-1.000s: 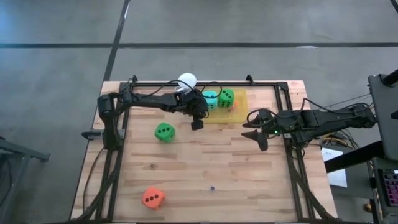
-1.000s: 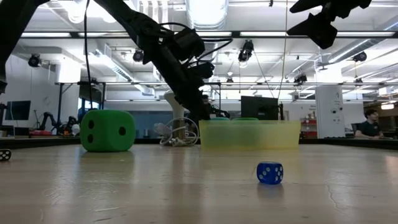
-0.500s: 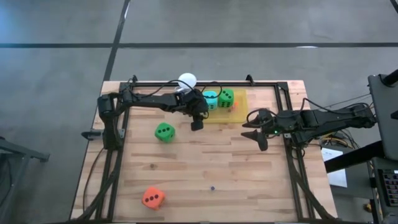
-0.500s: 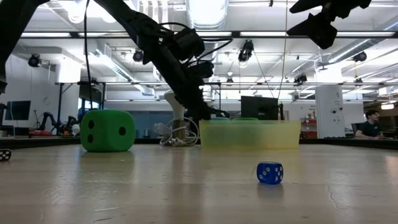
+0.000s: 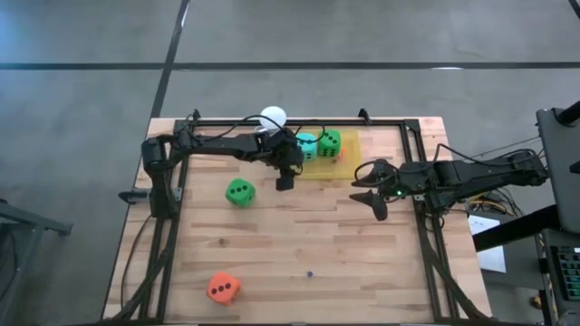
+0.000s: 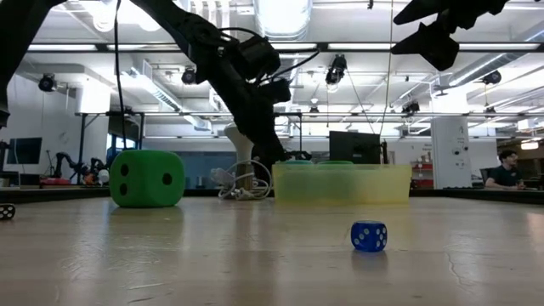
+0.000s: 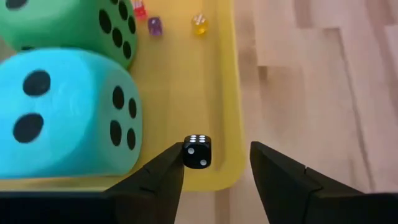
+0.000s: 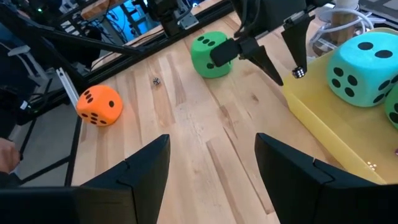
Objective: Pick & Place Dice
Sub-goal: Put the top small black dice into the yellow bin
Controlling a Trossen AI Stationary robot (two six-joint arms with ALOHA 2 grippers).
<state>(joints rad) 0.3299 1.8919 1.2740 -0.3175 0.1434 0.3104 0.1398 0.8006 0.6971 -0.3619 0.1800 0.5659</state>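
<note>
We see the left gripper (image 7: 214, 165) open over the yellow tray's (image 7: 217, 81) corner, a small black die (image 7: 197, 151) touching one finger, the right gripper (image 5: 376, 193) open farther right.

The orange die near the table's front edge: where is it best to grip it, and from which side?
Probably from above. The orange die sits flat and alone on the table, so a claw could close on two opposite vertical faces; the top face with pips stays free.
</note>
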